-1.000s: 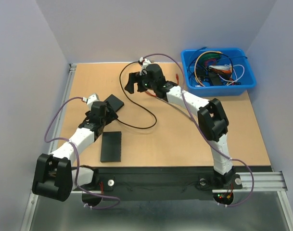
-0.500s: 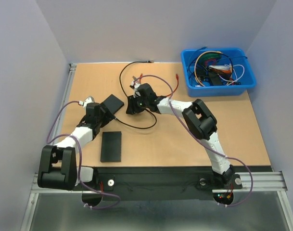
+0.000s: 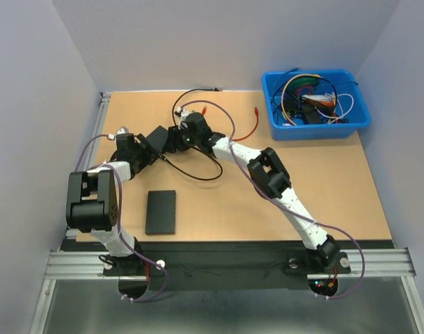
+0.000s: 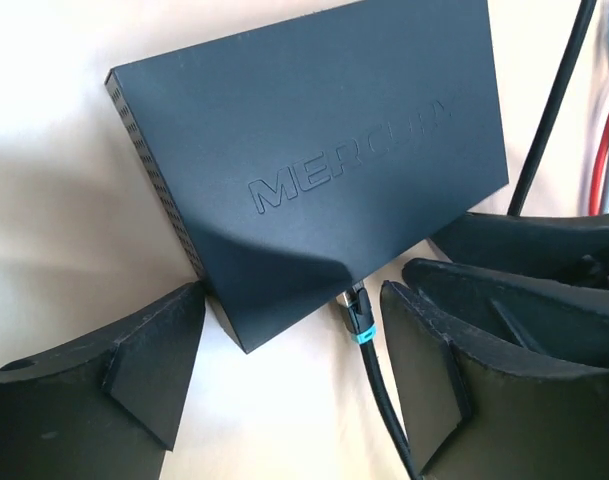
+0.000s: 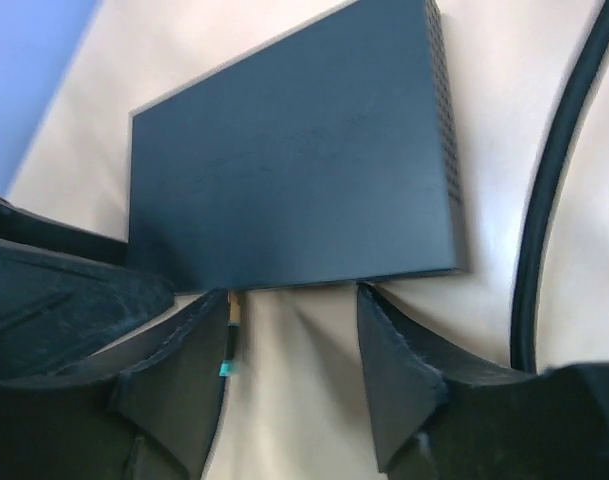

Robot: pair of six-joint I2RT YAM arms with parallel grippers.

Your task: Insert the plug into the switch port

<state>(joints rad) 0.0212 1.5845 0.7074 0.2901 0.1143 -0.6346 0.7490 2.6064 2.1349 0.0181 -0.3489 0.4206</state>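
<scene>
The plug (image 4: pixel 352 303), at the end of a black cable (image 4: pixel 379 390), sits against the near edge of the switch (image 4: pixel 314 160), which lies flat on the rear left part of the table (image 3: pixel 323 174); I cannot tell if it is fully in the port. The left gripper (image 4: pixel 292 292) has its jaws wide apart around the near corner of the switch, and the right gripper (image 5: pixel 294 298) is also apart, holding nothing, with the plug just beside one finger. Further away lie a second flat black box (image 3: pixel 161 211), a red cable (image 3: pixel 248 131) and a blue bin (image 3: pixel 361 115) of wires.
</scene>
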